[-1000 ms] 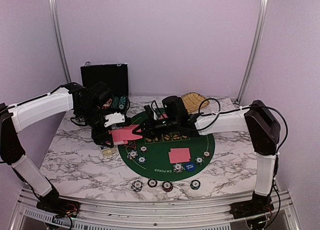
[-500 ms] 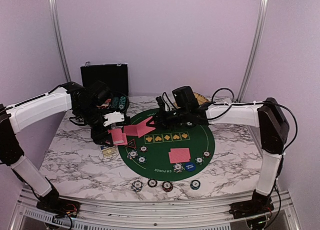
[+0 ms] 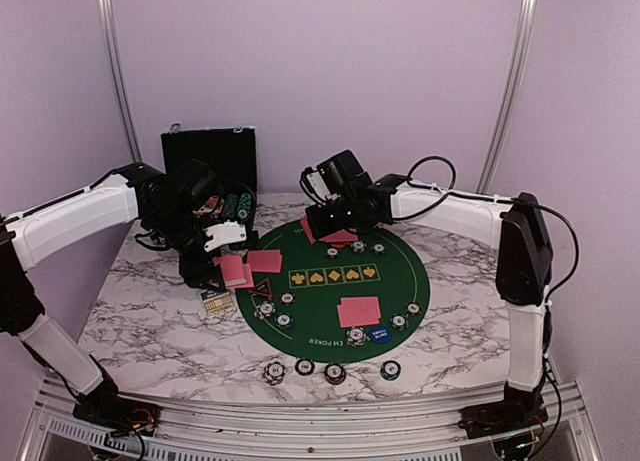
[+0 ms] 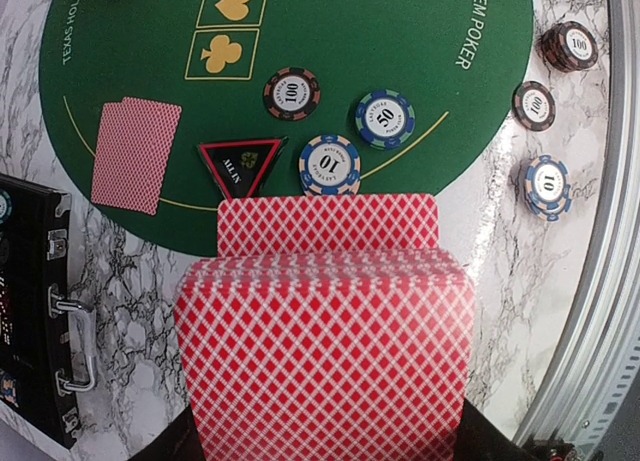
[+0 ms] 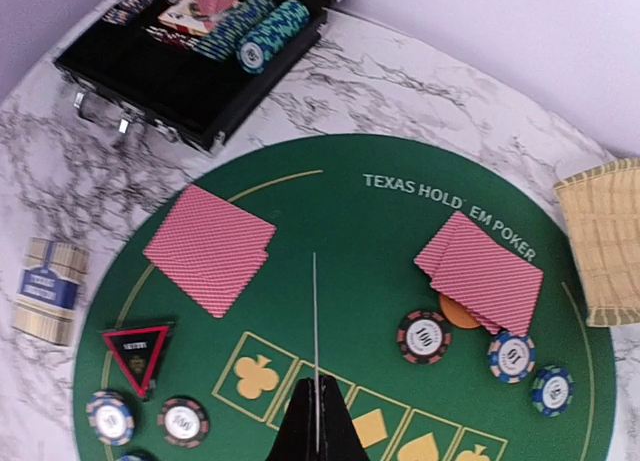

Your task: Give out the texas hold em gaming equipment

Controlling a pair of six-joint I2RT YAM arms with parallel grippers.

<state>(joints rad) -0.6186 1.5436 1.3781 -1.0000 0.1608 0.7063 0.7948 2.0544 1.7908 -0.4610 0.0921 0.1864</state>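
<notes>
My left gripper (image 3: 222,264) is shut on the deck of pink-red-backed cards (image 4: 325,351) and holds it over the table at the green mat's left edge. The deck's bottom card (image 4: 328,221) juts forward. My right gripper (image 5: 317,386) is shut on a single card (image 5: 315,321), seen edge-on, above the far half of the mat (image 3: 330,291). Card pairs lie on the mat at its left (image 5: 210,249), far side (image 5: 485,276) and near side (image 3: 360,311). The black-red triangular marker (image 5: 137,354), an orange button (image 5: 458,313), a blue button (image 3: 379,333) and striped chips (image 5: 425,337) lie by them.
An open black case (image 5: 190,51) with chip rows stands at the back left. A tan woven basket (image 5: 600,241) sits at the back right. A card box (image 5: 48,289) lies left of the mat. Three chip stacks (image 4: 546,186) sit off the mat near the front edge.
My right gripper has pulled away from the deck with a card and swung back over the far side of the mat. Cards now show lying at the mat's left. My left arm has barely moved.
</notes>
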